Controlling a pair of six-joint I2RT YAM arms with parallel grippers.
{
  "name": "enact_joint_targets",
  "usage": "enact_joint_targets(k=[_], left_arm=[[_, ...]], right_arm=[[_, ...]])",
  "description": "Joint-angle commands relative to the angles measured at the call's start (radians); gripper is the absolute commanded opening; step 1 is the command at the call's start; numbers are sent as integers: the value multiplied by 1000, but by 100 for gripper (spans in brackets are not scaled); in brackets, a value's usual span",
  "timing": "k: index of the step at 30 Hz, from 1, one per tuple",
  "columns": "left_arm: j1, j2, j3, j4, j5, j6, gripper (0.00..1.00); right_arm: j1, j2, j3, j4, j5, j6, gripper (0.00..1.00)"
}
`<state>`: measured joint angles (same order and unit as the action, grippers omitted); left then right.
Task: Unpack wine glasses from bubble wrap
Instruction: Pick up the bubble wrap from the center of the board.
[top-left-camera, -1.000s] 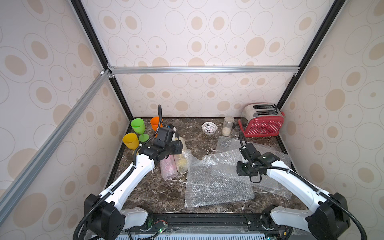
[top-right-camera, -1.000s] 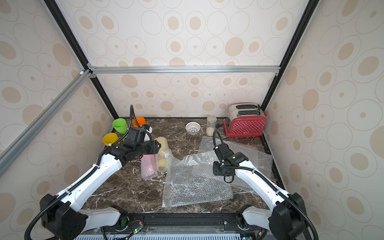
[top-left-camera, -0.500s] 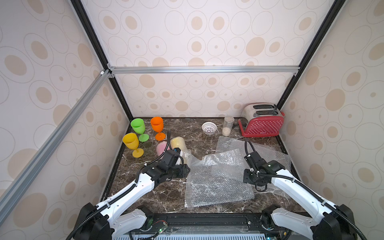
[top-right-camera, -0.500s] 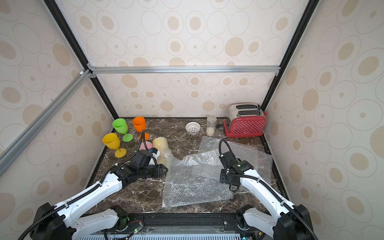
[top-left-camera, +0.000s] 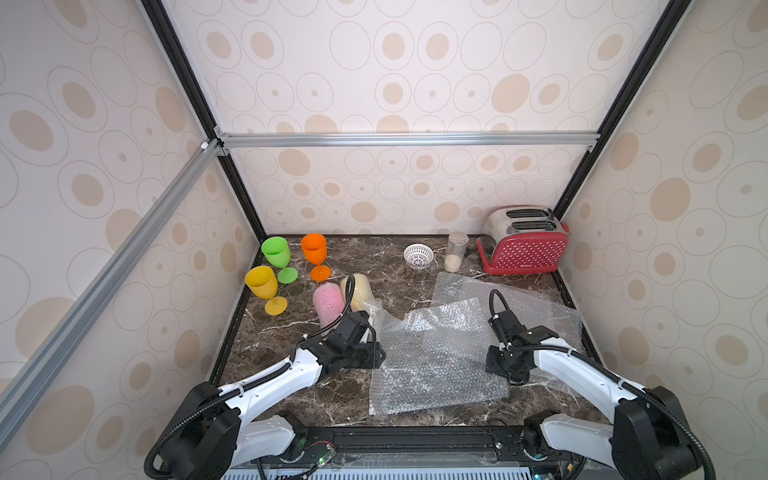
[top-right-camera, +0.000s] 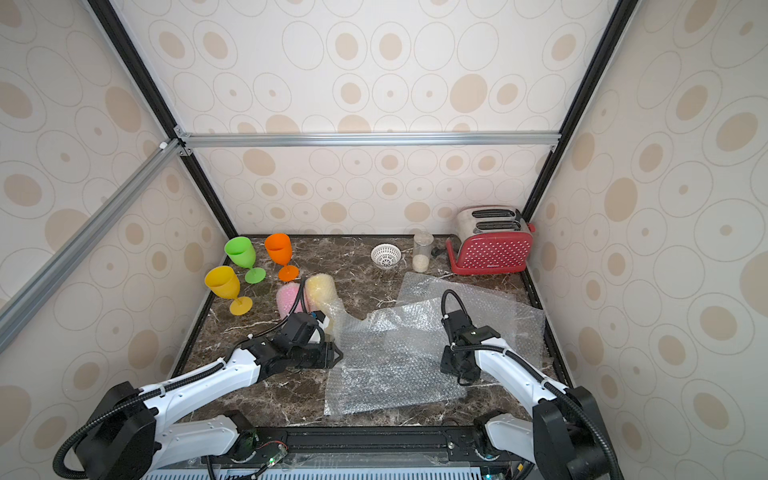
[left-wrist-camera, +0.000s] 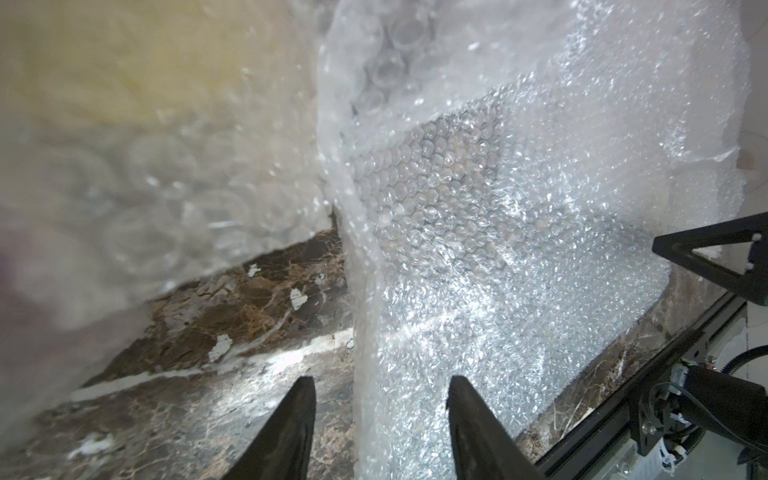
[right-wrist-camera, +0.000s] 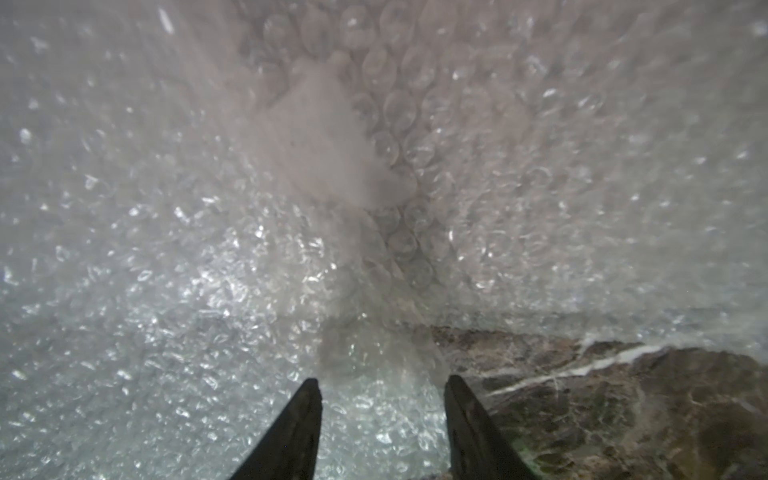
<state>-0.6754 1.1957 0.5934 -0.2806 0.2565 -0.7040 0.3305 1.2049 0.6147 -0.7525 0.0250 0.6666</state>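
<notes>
While both arms reach low over the marble table (top-left-camera: 291, 374), the left gripper (left-wrist-camera: 380, 380) has its jaws moderately apart and clamps nothing. In the left wrist view the edge of the front bubble wrap sheet (top-left-camera: 436, 365) runs under the gap, and I cannot tell whether a finger touches it. In a top view this gripper (top-left-camera: 375, 357) sits near the table's centre, at the sheet's 9 o'clock edge.

The right gripper (right-wrist-camera: 382, 380) also has its jaws moderately apart and holds nothing. It points down over bubble wrap, with bare marble just beside one finger. In a top view it (top-left-camera: 506, 368) is at about 4 o'clock on the table, on the front sheet's 3 o'clock side.

Taking the far wall as 12, three unwrapped glasses stand upright around 10 to 11 o'clock: the green glass (top-left-camera: 275, 251), the orange glass (top-left-camera: 313, 248) and the yellow glass (top-left-camera: 261, 282). Just inward of them lie two wrapped tubes side by side, the pink tube (top-left-camera: 328, 299) and the pale yellow tube (top-left-camera: 360, 291). A rear sheet (top-left-camera: 536, 307) lies crinkled at 2 to 3 o'clock, partly under the front one.

Along the far edge are a white bowl (top-left-camera: 418, 255) at 12, a clear jar (top-left-camera: 456, 251) beside it, and a red toaster (top-left-camera: 523, 245) at 1 o'clock
</notes>
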Motion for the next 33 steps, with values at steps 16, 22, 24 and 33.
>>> enact_joint_targets(k=[16, 22, 24, 33], left_arm=[[-35, -31, 6, 49, -32, 22, 4], [-100, -99, 77, 1, -119, 89, 0], [-116, -123, 87, 6, -145, 96, 0], [-162, -161, 147, 72, -207, 137, 0]], right_arm=[[-2, 16, -45, 62, -125, -12, 13], [17, -132, -64, 69, -132, -9, 1], [18, -190, -61, 50, -114, -4, 0], [19, -395, -13, -36, -1, 15, 0]])
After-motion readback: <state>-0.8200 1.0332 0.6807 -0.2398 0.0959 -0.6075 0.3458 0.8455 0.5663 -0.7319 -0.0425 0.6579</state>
